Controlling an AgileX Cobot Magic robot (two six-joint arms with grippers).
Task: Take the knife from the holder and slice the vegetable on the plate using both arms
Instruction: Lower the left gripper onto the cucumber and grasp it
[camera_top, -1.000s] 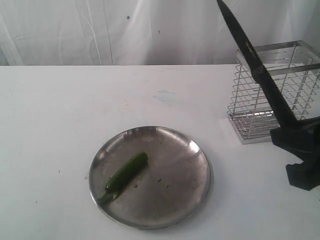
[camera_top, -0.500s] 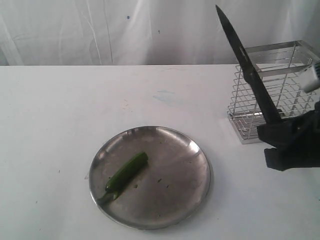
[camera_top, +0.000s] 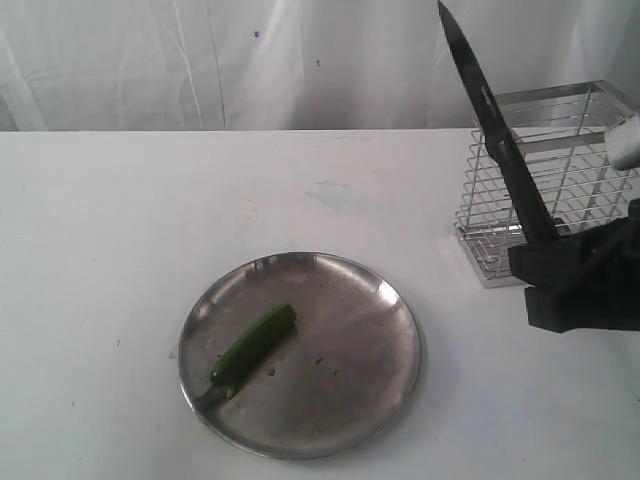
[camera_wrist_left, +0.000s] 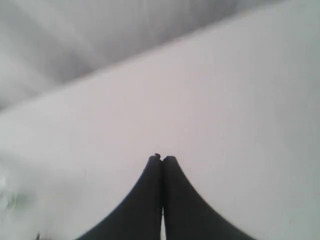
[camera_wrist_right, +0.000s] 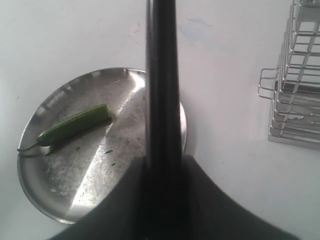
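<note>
Now the right gripper (camera_top: 548, 262) is closed on the handle of the knife (camera_top: 495, 130), at the right edge of the exterior view. The knife is out of the holder (camera_top: 575, 190) and is held in the air. Its dark blade points up and leans to the left, and its tip is in front of the white curtain (camera_top: 200, 60). In this view the lower part of the blade crosses in front of the left side of the holder.

The holder stands upright on the white table (camera_top: 100, 250), at the right and toward the back. The plate (camera_top: 350, 360) lies on the table nearer to the front and is well apart from the holder. The vegetable (camera_top: 255, 345) lies diagonally on the left half of the plate, with its thin stem end toward the front-left rim. The knife is well apart from both of them.

In the right wrist view the knife (camera_wrist_right: 161, 75) goes straight out from the right gripper (camera_wrist_right: 162, 167). Behind it are the plate (camera_wrist_right: 100, 170) with the vegetable (camera_wrist_right: 75, 125), and the holder (camera_wrist_right: 295, 85) is at one side.

The left gripper (camera_wrist_left: 161, 160) shows only in the left wrist view. Its two fingers are pressed together, fully closed, above the bare white table.
</note>
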